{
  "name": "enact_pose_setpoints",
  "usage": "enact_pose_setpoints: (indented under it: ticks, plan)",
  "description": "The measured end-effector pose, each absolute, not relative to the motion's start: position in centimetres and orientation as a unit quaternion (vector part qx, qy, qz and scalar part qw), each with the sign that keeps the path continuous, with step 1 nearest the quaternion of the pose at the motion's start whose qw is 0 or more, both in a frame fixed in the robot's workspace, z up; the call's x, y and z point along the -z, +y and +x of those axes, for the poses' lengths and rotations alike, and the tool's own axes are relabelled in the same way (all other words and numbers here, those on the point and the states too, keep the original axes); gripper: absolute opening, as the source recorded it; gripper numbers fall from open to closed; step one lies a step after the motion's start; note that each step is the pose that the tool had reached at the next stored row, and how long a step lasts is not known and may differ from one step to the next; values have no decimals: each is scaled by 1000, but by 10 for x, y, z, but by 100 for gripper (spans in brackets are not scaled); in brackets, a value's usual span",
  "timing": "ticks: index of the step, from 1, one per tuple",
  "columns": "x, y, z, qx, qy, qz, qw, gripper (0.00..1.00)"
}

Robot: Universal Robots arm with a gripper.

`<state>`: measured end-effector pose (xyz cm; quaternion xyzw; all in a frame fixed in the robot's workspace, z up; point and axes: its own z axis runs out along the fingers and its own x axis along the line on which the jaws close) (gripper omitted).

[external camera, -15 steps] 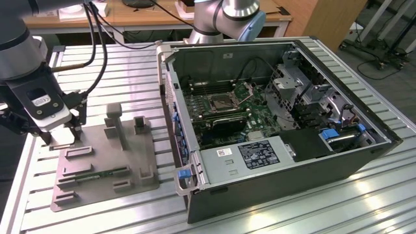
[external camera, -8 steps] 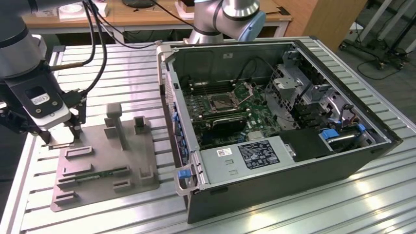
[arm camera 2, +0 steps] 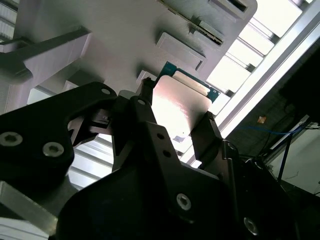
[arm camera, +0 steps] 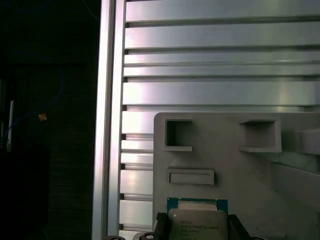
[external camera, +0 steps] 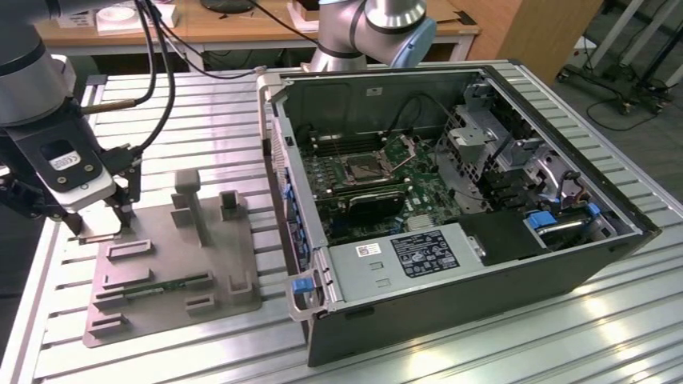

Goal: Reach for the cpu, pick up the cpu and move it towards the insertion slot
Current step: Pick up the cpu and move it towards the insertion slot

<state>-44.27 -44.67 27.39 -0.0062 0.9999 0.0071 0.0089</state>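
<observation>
In the pick-up step, my hand (external camera: 99,224) pinches the flat silvery-grey square cpu (arm camera 2: 180,107) by opposite edges at the grey moulded tray (external camera: 171,272), the silver-framed dark insertion slot (external camera: 360,170) lying well apart at three o'clock in the exterior view, so the carry there is not yet begun.

cpu (arm camera: 196,220) cut off at picture edge, flanks behind gripper (arm camera 2: 176,110)

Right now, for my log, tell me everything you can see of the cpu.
The cpu is a flat square chip: silvery metal lid with small print, green board rim. It sits at the edge of the grey tray, the gripper closed on two opposite sides; whether it is lifted, I cannot tell.
</observation>
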Motion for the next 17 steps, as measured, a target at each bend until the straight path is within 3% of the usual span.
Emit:
enact_pose_setpoints:
  ticks: [17]
  plan:
    - [-288,-447,-443,-7,1000,-6,9,55]
